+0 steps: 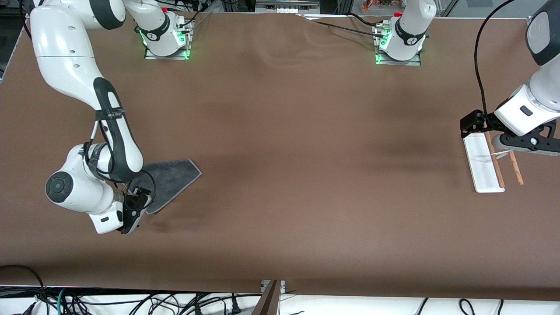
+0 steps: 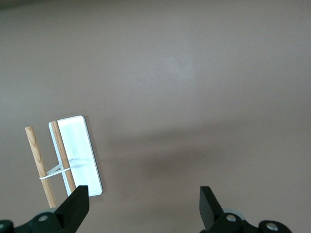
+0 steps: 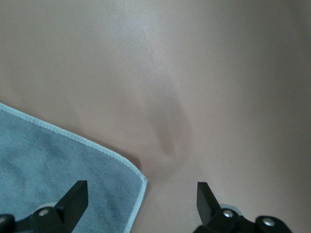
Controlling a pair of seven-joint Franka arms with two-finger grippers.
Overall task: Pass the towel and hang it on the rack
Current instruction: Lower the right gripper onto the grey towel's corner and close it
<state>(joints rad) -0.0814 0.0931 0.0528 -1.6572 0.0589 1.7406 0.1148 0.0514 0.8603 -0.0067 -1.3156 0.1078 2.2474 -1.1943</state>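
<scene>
Brown worktop: dark grey pale-trimmed towel under right gripper, fingers spread; left gripper over white-based wooden-rod rack, fingers spread.

We find no text we can read; the right arm's black band carries small pale lettering, perhaps a brand, too fine to make out.

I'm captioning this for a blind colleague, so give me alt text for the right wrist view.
The right end effector hangs open above a corner of the towel, grey with a pale stitched edge, lying flat on the brown table. One finger is over the cloth, the other over bare table.
</scene>
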